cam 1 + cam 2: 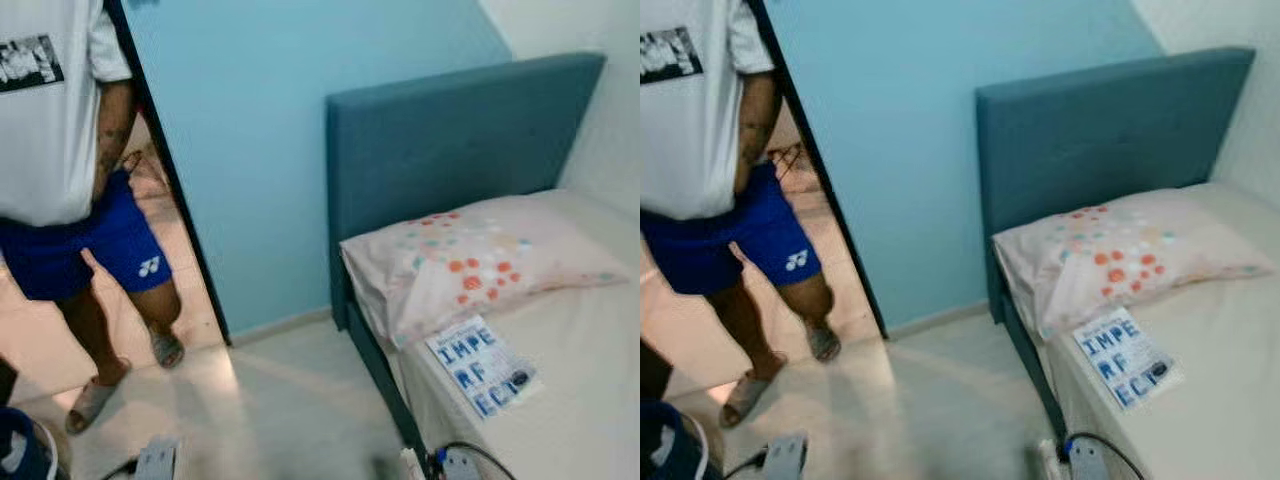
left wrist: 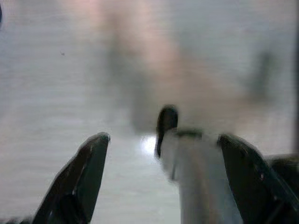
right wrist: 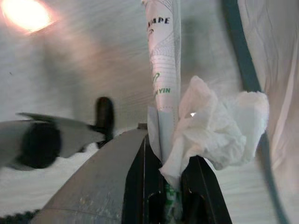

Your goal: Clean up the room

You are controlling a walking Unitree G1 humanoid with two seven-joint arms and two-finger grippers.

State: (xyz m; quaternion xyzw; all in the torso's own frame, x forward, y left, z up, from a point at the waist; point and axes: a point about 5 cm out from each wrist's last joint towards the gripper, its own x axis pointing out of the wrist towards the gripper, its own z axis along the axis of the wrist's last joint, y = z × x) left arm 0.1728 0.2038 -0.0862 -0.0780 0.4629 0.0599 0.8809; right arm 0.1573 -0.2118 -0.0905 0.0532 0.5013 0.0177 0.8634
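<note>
My right gripper (image 3: 169, 175) is shut on a crumpled white tissue (image 3: 219, 130) together with a long white paper wrapper (image 3: 163, 60) printed in green. It hangs low over the pale floor beside the bed's teal edge (image 3: 243, 60), and its top (image 1: 445, 464) shows at the bottom of the eye views. My left gripper (image 2: 164, 137) stands open over the floor, and its top (image 1: 155, 460) shows low on the left. A blurred grey shape with a black tip (image 2: 167, 122) lies beyond its fingers; I cannot tell what it is.
A bed with a teal headboard (image 1: 450, 140) stands on the right, with a dotted pillow (image 1: 475, 262) and a blue-lettered booklet (image 1: 482, 366) on the sheet. A person in a white shirt and blue shorts (image 1: 85, 250) stands in the doorway on the left. A light blue wall (image 1: 260, 150) lies ahead.
</note>
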